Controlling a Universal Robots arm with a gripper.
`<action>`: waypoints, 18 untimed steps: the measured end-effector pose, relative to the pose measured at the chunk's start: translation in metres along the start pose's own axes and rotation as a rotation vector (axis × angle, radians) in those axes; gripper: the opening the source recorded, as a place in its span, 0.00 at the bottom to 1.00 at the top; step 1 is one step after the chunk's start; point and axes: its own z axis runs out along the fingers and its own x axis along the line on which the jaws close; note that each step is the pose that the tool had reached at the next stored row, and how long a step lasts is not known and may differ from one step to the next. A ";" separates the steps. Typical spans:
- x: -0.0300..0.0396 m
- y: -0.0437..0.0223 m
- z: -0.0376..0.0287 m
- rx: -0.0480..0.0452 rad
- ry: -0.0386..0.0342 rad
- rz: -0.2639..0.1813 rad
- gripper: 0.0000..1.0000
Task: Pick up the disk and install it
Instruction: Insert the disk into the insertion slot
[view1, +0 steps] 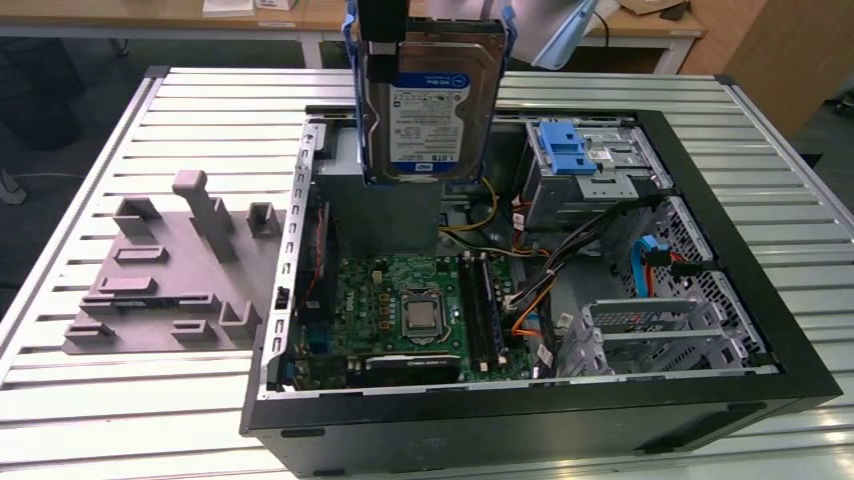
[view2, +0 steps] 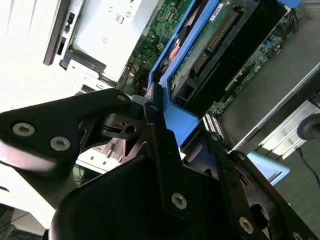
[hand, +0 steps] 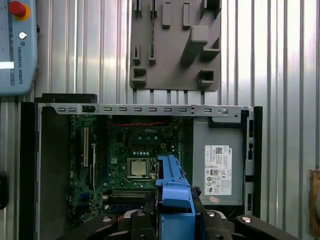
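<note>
your disk (view1: 430, 110) is a silver drive with a white-and-blue label in a blue plastic carrier, hanging on edge above the far part of the open computer case (view1: 747, 400), to the exterior view's left of the blue-latched drive cage (view1: 581, 160). the gripper (view2: 172, 125) is clamped on the carrier's upper end, its black fingers (view2: 155, 117) pressing the blue frame from both sides. the arm reaches down from above, wrist pointing straight down over the motherboard (hand: 135, 150).
</note>
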 end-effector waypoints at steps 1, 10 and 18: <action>0.0025 -0.0001 0.0000 0.0000 0.0000 0.000 0.36; 0.0219 -0.0019 -0.0001 0.0001 -0.0001 0.000 0.36; 0.0220 -0.0108 0.0001 0.0000 0.0000 0.000 0.36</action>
